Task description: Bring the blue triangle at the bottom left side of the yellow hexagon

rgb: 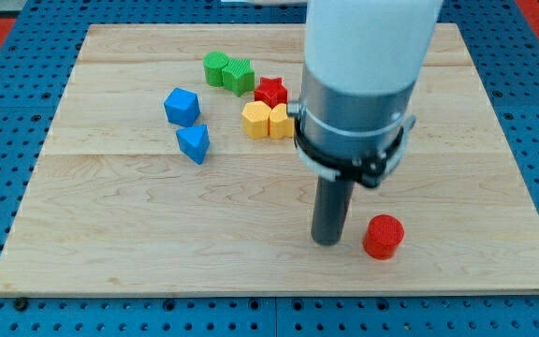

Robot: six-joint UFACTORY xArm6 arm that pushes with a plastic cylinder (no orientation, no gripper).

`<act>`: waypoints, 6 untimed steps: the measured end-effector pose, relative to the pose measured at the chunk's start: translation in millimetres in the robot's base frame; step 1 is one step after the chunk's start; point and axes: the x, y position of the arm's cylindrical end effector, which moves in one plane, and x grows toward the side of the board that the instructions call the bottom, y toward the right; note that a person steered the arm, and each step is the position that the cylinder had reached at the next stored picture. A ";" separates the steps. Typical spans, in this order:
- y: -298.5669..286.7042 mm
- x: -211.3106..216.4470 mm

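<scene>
The blue triangle [194,143] lies left of centre on the wooden board [138,234]. The yellow hexagon [256,120] sits up and to its right, touching a second yellow block [281,121] on its right side. My tip [327,240] rests on the board well to the lower right of both, just left of the red cylinder [383,236]. The tip touches no block. The arm's wide body hides the board above the tip.
A blue cube [182,106] sits just above the blue triangle. Two green blocks [228,72] sit at the view's top, and a red star [270,92] lies right above the yellow blocks. The board's edges meet a blue perforated table.
</scene>
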 end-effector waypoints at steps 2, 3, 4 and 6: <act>52.2 9.4; 54.3 -10.2; 5.8 -65.9; -165.4 -101.9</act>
